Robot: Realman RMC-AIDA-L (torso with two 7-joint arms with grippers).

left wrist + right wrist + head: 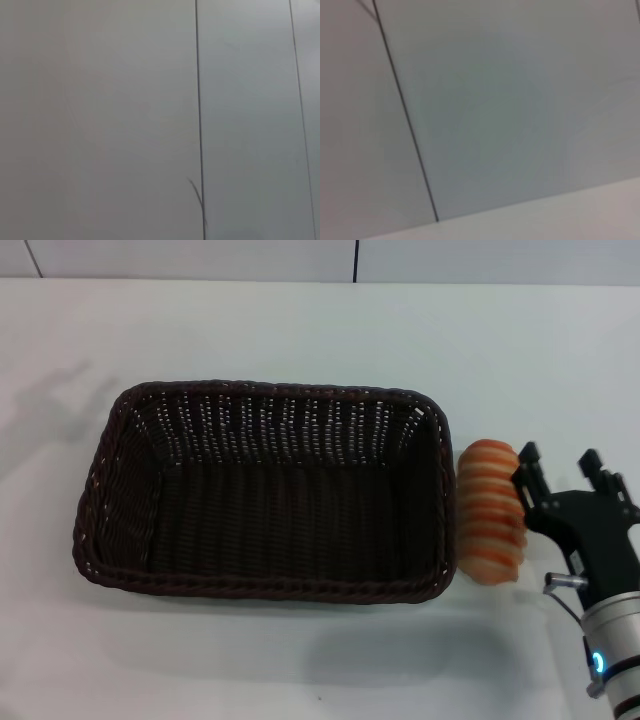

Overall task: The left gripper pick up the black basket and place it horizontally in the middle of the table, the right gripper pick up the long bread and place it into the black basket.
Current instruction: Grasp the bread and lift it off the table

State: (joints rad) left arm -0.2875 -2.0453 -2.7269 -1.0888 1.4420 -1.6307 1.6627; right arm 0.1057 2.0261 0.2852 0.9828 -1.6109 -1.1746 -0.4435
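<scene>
Nearest, at the worktop's front right, the right hand reaches forward from its silver-grey wrist, fingers spread apart and holding nothing, one tip just beside the right edge of the long bread. The loaf lies on the worktop with its long axis running front to back, just outside the right rim of the black basket and close enough that contact cannot be ruled out. The basket sits empty, long side across, near the middle, so that part looks done and the bread pickup is the step in hand.

To do it well, the hand should probably shift left until the loaf sits centred between the fingers, then come down and close across the narrow width, at mid-length so it lifts level. The finger on the basket side has little room; clipping the rim could nudge the basket. A soft squeeze seems wise.

The left hand is not visible; both wrist views show only pale panels with dark seams.
</scene>
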